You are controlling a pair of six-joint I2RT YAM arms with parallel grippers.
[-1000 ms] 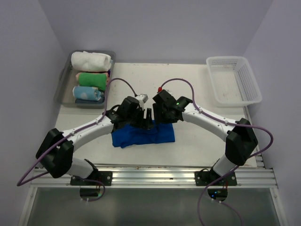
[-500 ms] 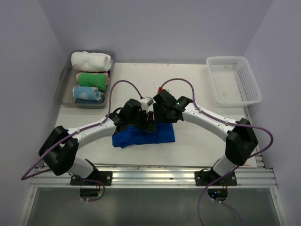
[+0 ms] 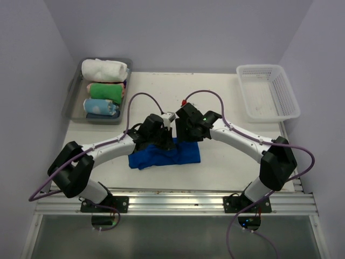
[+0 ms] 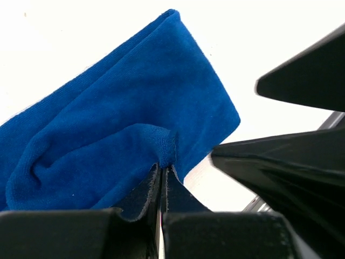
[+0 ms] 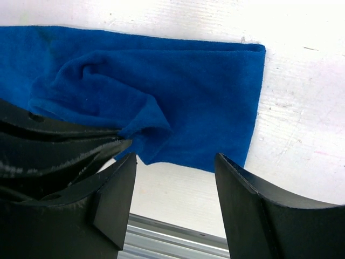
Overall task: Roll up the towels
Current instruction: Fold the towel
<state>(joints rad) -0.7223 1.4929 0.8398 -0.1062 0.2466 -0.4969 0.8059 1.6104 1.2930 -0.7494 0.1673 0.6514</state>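
**Left hand pinching the blue towel, right hand gaping beside it**

Blue towel (image 3: 161,156) is lying loosely folded on the bench (image 3: 226,167), close to the bench's near edge and between the two arms. Its long axis is running from 9 o'clock to 3 o'clock in the overhead view. White towel (image 3: 105,69) is sitting already rolled in the tray (image 3: 73,91), well apart at 10 o'clock.

Left hand (image 4: 161,170) is pinching a raised pucker of the blue cloth. In its wrist view the fingers are meeting with only a thin ridge of terry between them. That pucker is standing close to one long edge, somewhat toward the 3 o'clock end.

Right hand (image 5: 175,159) is hovering just beside the left one, on its 3 o'clock side. Its jaws are standing wide and holding nothing, with the towel's short end showing beyond them.

Judging from this, the left hand is the nearer one and is already gripping. The coming move is probably hinging on the right hand taking the same edge further toward 3 o'clock, so both are working across the long axis together.
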